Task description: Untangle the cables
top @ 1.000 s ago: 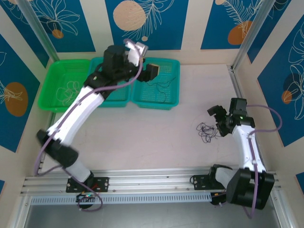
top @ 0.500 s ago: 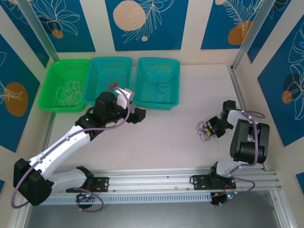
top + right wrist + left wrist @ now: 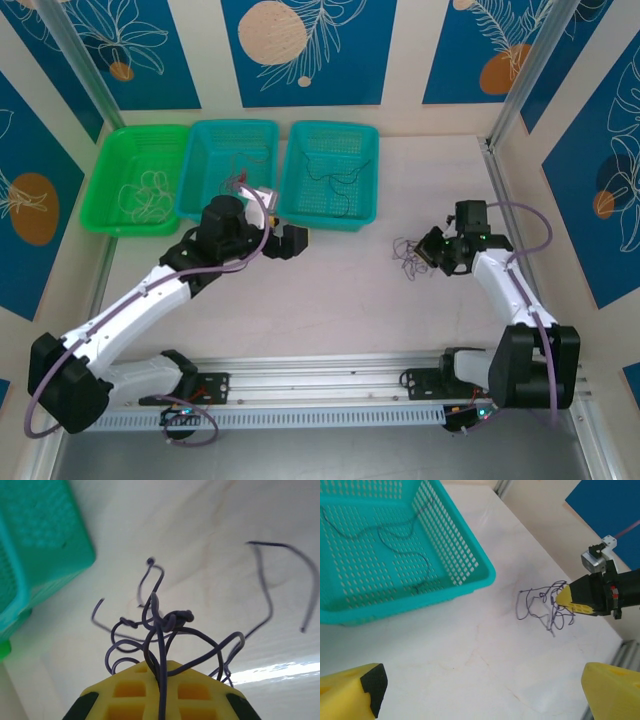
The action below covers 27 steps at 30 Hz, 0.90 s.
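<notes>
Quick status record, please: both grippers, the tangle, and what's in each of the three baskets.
left gripper: jaws open, holding nothing, near the right teal basket's front wall
right gripper: jaws shut on the cable tangle
cable tangle: dark purple wires, knotted, loose ends spread over the table
green basket: whitish cables inside
middle teal basket: thin reddish wire, partly behind the left arm
right teal basket: dark wire inside
</notes>
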Motion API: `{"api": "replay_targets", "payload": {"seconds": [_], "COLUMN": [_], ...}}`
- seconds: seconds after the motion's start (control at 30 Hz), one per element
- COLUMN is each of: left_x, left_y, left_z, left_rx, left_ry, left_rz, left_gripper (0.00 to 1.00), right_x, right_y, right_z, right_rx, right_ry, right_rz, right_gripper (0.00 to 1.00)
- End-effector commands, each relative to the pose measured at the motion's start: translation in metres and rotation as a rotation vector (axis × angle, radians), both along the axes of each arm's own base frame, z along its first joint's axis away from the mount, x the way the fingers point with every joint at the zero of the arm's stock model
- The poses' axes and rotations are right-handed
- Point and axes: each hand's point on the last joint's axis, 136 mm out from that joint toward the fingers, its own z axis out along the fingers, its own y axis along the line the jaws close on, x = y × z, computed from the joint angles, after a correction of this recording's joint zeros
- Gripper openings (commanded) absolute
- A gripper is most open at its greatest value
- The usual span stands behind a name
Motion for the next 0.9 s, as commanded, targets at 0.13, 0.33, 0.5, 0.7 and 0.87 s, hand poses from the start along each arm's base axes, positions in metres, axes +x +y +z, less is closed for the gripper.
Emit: {"api": "replay_targets", "payload": {"seconds": [0.13, 0.33, 0.5, 0.7, 0.87], "left_x": [-0.019, -0.042, -0.04, -0.034, -0.031], "left_y": [-0.025, -0.045, -0.057, -0.076, -0.076], "left_z": [-0.041, -0.083, -0.118, -0.133, -0.154], "left_rx": [-0.228, -0.177, -0.174, -0.188, -0.156], "left_ry": [0.27, 0.36, 0.445, 0.45, 0.487], "left_rz": [-0.024, -0.135, -0.151, -0.189, -0.17], "left_gripper": [0.99, 0.72, 0.44, 0.49, 0.47], "right_x": [-0.028, -0.042, -0.048, -0.052, -0.05], "right_y": [0.076, 0.121, 0.15, 0.174, 0.18], "right_z": [0.012, 0.008, 0.006, 0.002, 0.005], "right_rx": [0.15, 0.19, 0.173, 0.14, 0.137], "right_ry": [0.014, 0.043, 0.061, 0.08, 0.075], "right_rz": [0.188, 0.245, 0.313, 0.369, 0.382], "right_gripper": [0.0, 0.0, 0.0, 0.0, 0.0]}}
